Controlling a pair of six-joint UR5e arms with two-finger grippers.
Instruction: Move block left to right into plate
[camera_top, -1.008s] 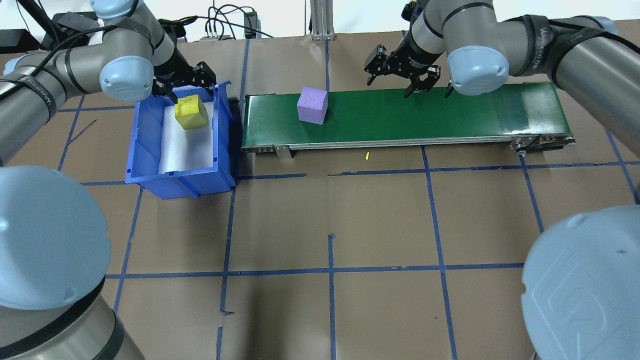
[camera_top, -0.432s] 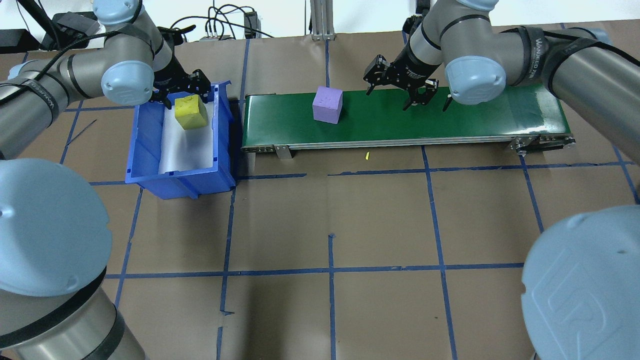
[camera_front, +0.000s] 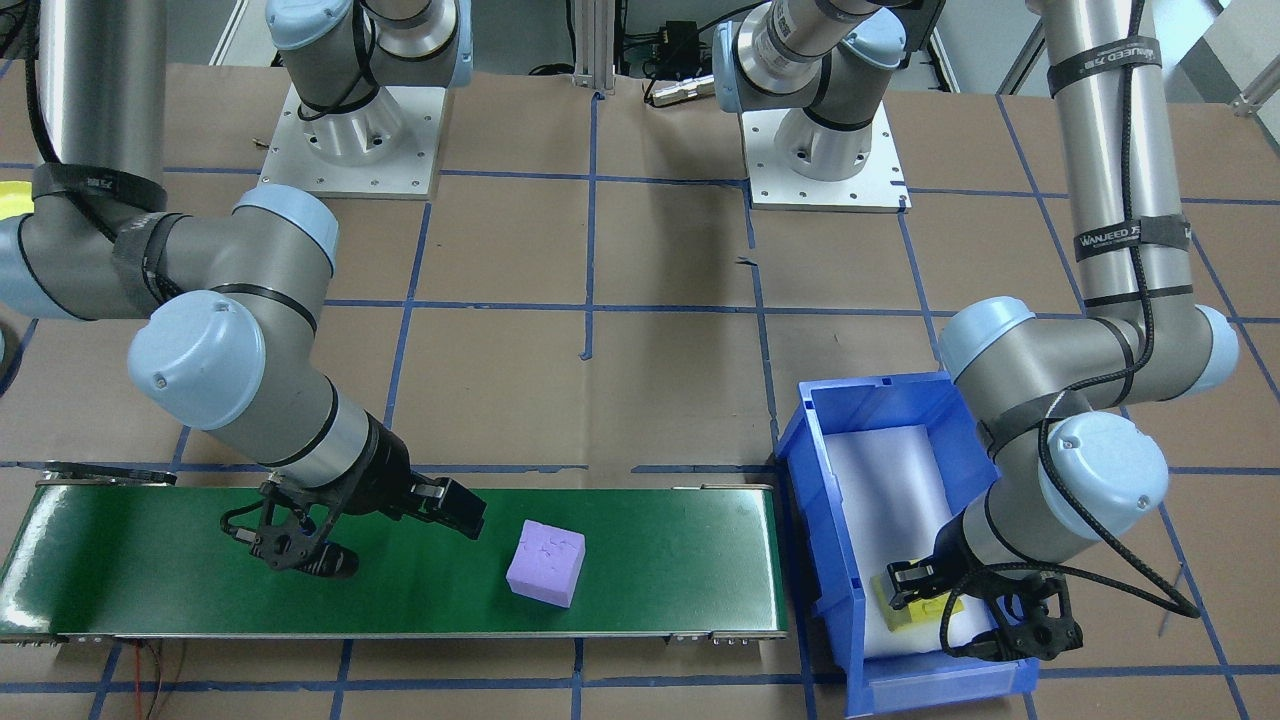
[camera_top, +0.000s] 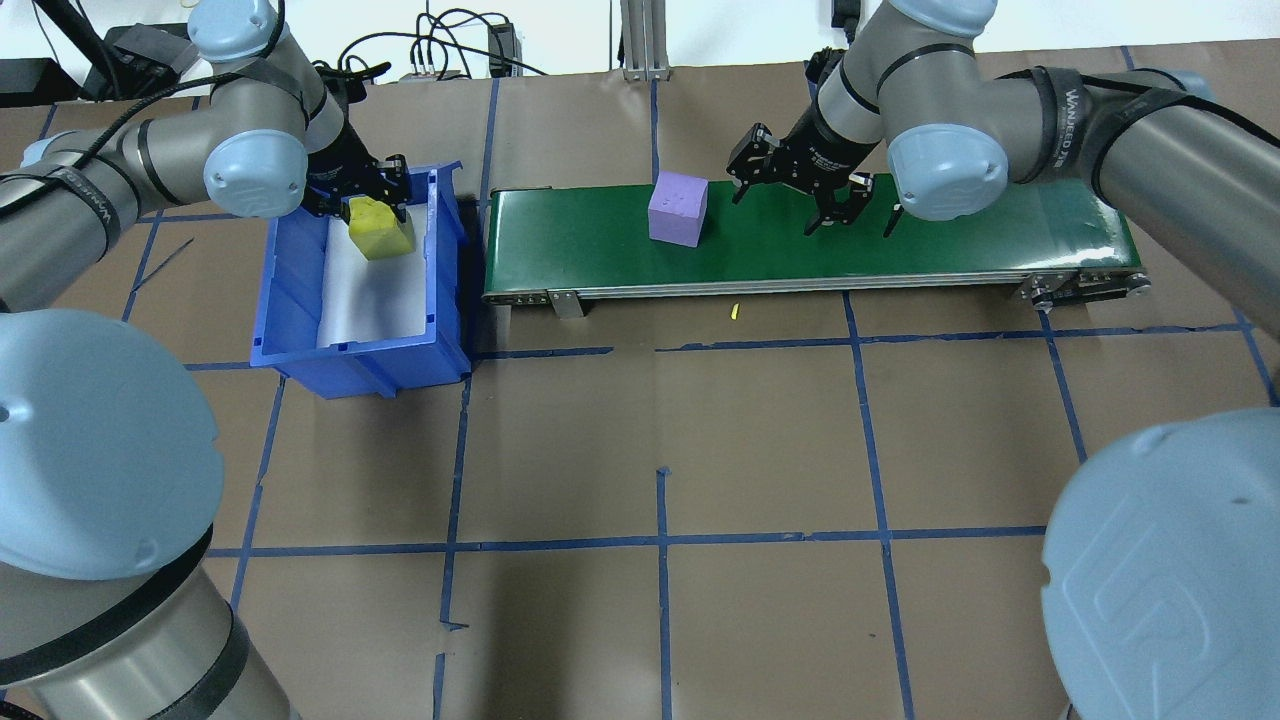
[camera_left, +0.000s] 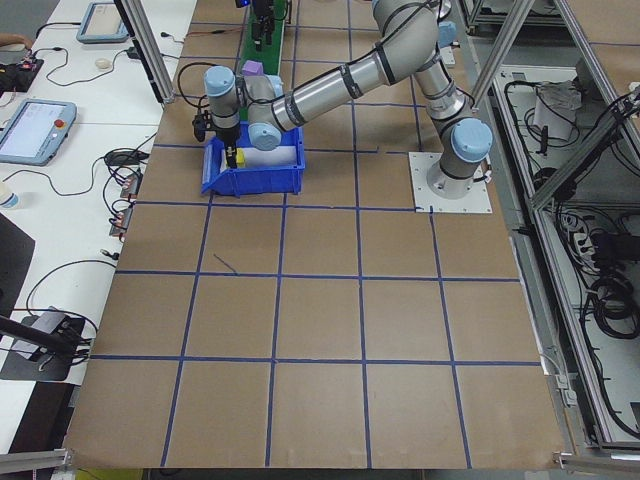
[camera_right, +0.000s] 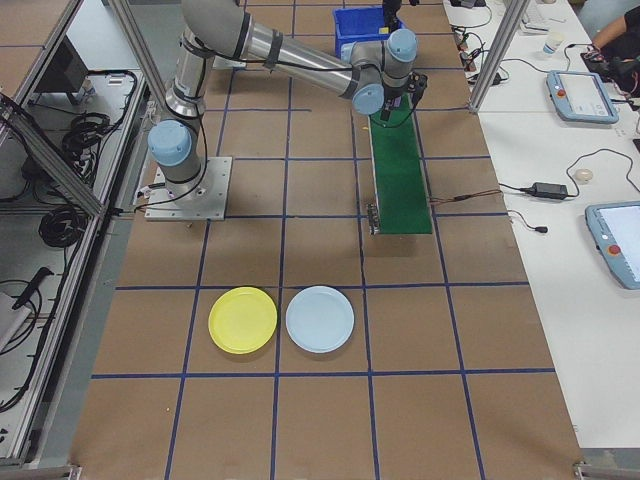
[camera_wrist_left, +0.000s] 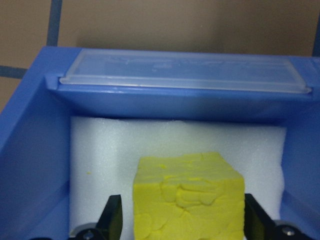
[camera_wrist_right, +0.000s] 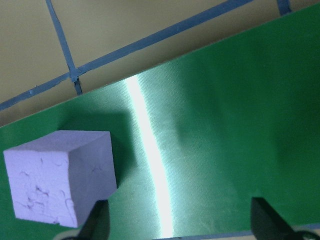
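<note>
1. Front-facing view: a purple block (camera_front: 545, 562) sits on the green belt (camera_front: 650, 560), toward the belt's 3 o'clock end. The right gripper (camera_front: 385, 535) hangs low over the belt just at the block's 9 o'clock, jaws spread wide, holding nothing. At the far 3 o'clock side the left gripper (camera_front: 985, 605) is down inside the blue bin (camera_front: 860, 400), its fingers on either side of a yellow block (camera_front: 905, 612) that lies on white foam (camera_front: 880, 470).

2. Overhead view: the bin (camera_top: 290, 290) stands at the belt's (camera_top: 950, 240) 9 o'clock end. The left gripper (camera_top: 355, 190) straddles the yellow block (camera_top: 382, 230) in the bin's far corner, jaws narrow about it. The purple block (camera_top: 678, 208) rests on the belt; the right gripper (camera_top: 795, 190) is at its 3 o'clock, apart from it, wide.

3. Left view: the near arm reaches into the bin (camera_left: 250, 180); I cannot tell the jaws from here.

4. Right view: a yellow plate (camera_right: 243, 320) lies on the table just beside a pale blue plate (camera_right: 320, 319), both well apart from the belt (camera_right: 400, 180), at its 6 o'clock end.

5. Left wrist view: the yellow block (camera_wrist_left: 190, 195) fills the space between the fingers (camera_wrist_left: 114, 220); whether they touch it I cannot tell.

6. Right wrist view: the purple block (camera_wrist_right: 60, 175) sits at 8 o'clock, outside the open fingers (camera_wrist_right: 97, 225).
</note>
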